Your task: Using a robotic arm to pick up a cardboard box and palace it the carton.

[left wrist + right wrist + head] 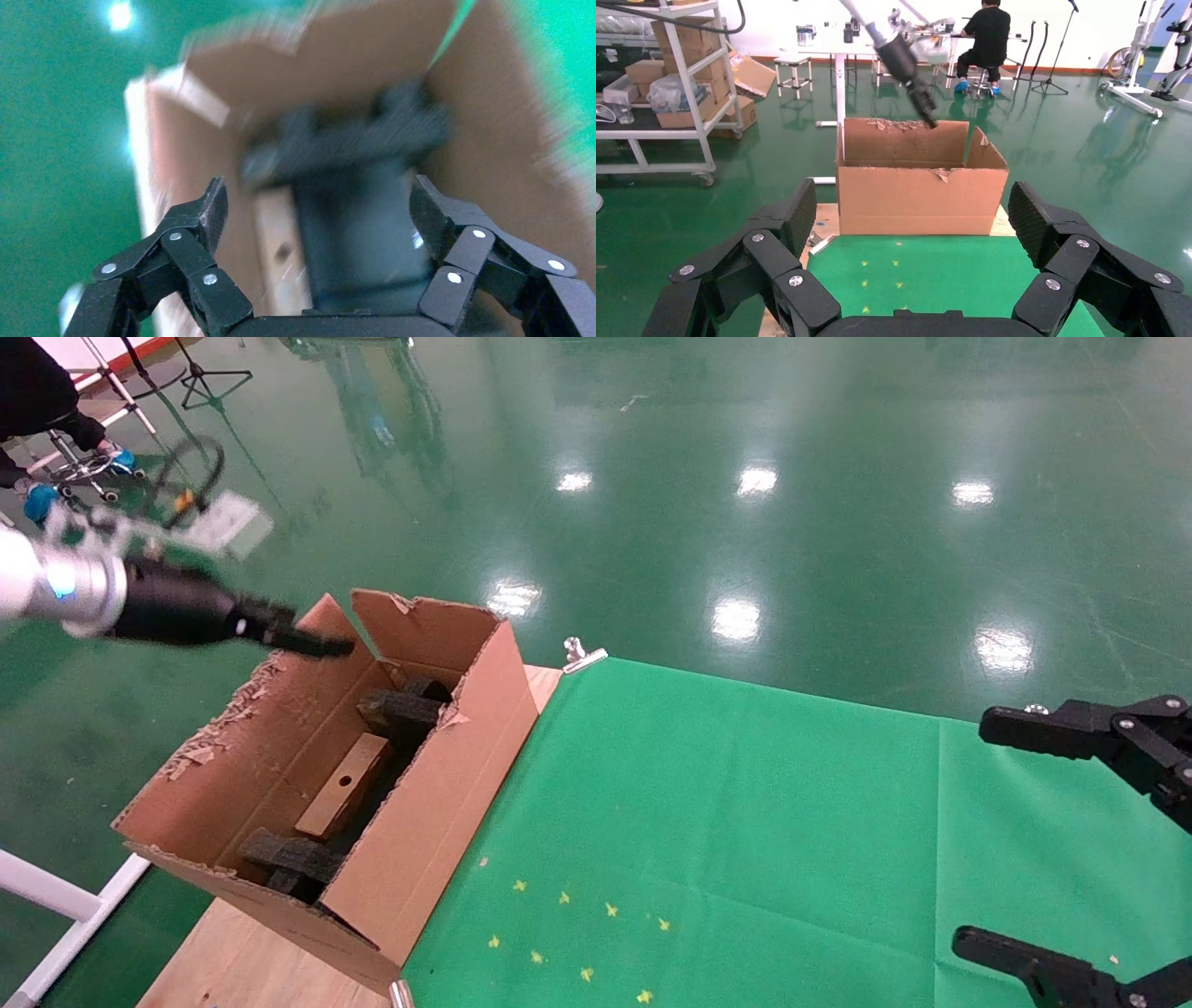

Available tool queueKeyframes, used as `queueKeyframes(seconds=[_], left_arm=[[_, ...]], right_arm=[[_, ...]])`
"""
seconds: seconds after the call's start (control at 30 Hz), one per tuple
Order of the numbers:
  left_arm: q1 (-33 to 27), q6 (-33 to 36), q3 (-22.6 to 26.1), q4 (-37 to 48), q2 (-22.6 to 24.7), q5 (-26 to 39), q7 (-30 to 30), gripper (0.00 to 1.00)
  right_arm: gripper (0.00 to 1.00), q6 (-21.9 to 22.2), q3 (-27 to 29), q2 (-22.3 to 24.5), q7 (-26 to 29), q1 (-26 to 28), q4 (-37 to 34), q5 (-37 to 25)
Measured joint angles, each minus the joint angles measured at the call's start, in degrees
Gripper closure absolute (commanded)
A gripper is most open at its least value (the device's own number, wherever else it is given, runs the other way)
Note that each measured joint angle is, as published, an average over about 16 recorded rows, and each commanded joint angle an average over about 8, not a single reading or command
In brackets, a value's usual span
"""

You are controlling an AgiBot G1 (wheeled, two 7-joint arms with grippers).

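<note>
The carton (438,803) stands open on the table's left side, with torn flaps and black foam blocks (402,710) inside. The cardboard box (343,786), slim with a round hole, lies inside it between the foam blocks. My left gripper (307,642) hovers over the carton's far left flap, open and empty. In the left wrist view the left gripper (320,210) looks down on blurred foam (351,133) and the cardboard box (277,253). My right gripper (1010,836) stands open over the cloth at the far right. In the right wrist view the right gripper (912,217) faces the carton (919,189).
A green cloth (745,822) with small yellow marks (568,933) covers the wooden table (242,961), held by a metal clip (582,656). Beyond the table are a shelf with boxes (673,91) and a seated person (986,42).
</note>
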Motion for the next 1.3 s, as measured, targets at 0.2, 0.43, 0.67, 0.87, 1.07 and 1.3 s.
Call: queueKeyframes(seconds=[0.2, 0.43, 0.67, 0.87, 1.07, 1.3], left_arm=[[-1.7, 3.8, -2.1, -4.4, -1.3, -3.4, -0.3, 0.00], [-2.2, 4.9, -2.7, -6.3, -1.8, -4.5, -0.7, 0.00], [-1.7, 4.9, -2.8, -6.2, -1.7, -4.5, -0.5, 0.00], [0.3, 5.2, -4.1, -7.9, -1.7, -6.1, 0.2, 0.00], [4.1, 6.0, -6.8, -11.8, -2.0, -9.4, 1.3, 0.00], [10.2, 7.2, -11.1, -18.2, -2.4, -14.9, 3.2, 0.00]], right_arm=[[0.00, 0.0, 0.0, 0.0, 0.0, 0.0, 0.0, 0.0], [0.00, 0.0, 0.0, 0.0, 0.0, 0.0, 0.0, 0.0], [0.00, 0.0, 0.0, 0.0, 0.0, 0.0, 0.0, 0.0], [0.00, 0.0, 0.0, 0.0, 0.0, 0.0, 0.0, 0.0], [0.00, 0.0, 0.0, 0.0, 0.0, 0.0, 0.0, 0.0], [0.00, 0.0, 0.0, 0.0, 0.0, 0.0, 0.0, 0.0]])
